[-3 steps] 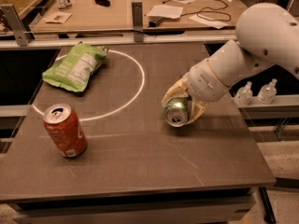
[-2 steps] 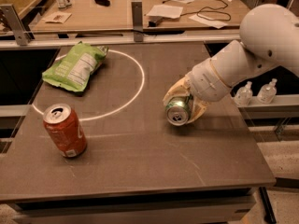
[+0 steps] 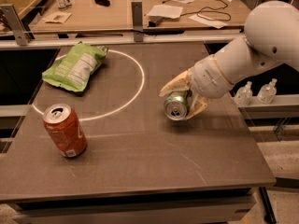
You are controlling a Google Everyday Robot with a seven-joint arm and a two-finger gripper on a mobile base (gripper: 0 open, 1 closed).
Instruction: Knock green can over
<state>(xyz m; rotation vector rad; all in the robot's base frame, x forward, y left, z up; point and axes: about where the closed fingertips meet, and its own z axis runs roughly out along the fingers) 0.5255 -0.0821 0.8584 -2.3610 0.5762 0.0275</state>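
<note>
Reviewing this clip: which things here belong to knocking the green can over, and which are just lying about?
Part of the job:
- green can, tipped, its top facing the camera
- pincer, right of table centre, opening around that can

Lying about:
- orange-red soda can, upright, front left
- green chip bag, flat, back left
- two small bottles, beyond the table's right edge

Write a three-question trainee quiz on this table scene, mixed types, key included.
1. True or false: the green can is tilted.
2. Where is the claw? A) raised high above the table B) opening around the green can, right of the white circle C) off the table edge.
3. Fill in: the chip bag lies across the painted white ___.
Key: 1 true; 2 B; 3 circle.
</note>
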